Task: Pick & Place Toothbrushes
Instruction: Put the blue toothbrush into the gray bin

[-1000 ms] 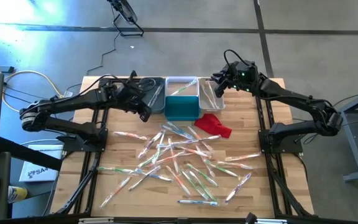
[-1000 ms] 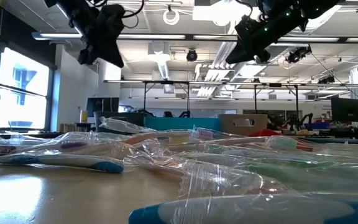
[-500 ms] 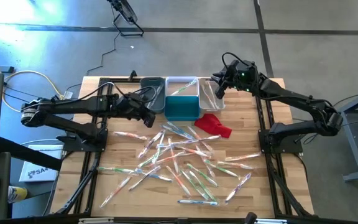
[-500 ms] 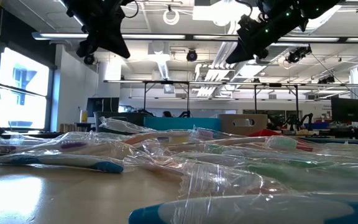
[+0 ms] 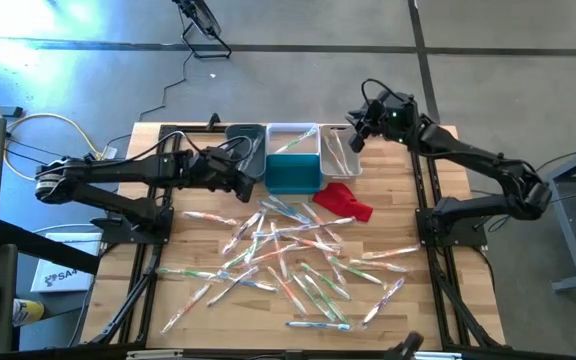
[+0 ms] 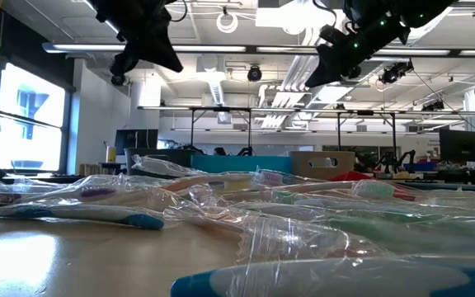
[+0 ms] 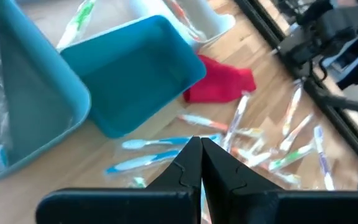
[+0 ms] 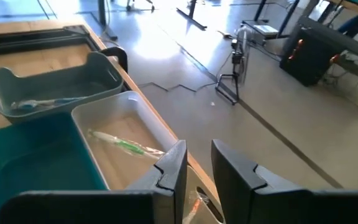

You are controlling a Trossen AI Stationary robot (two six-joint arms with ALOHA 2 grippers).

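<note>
Hovering with the left tool (image 5: 240, 186) pressed together and empty, just off the teal rectangular plastic bin (image 5: 293, 174) at the wooden table's (image 5: 408, 210) far end. Right tool (image 5: 357, 133) parted, nothing between its fingers, above the grey bin (image 5: 338, 152) on the right. Clear-wrapped toothbrushes with coloured handles (image 5: 288, 255) scattered mid-table, a few already binned. Looks like between picks; next, spread, descend, pinch one wrapper.
</note>
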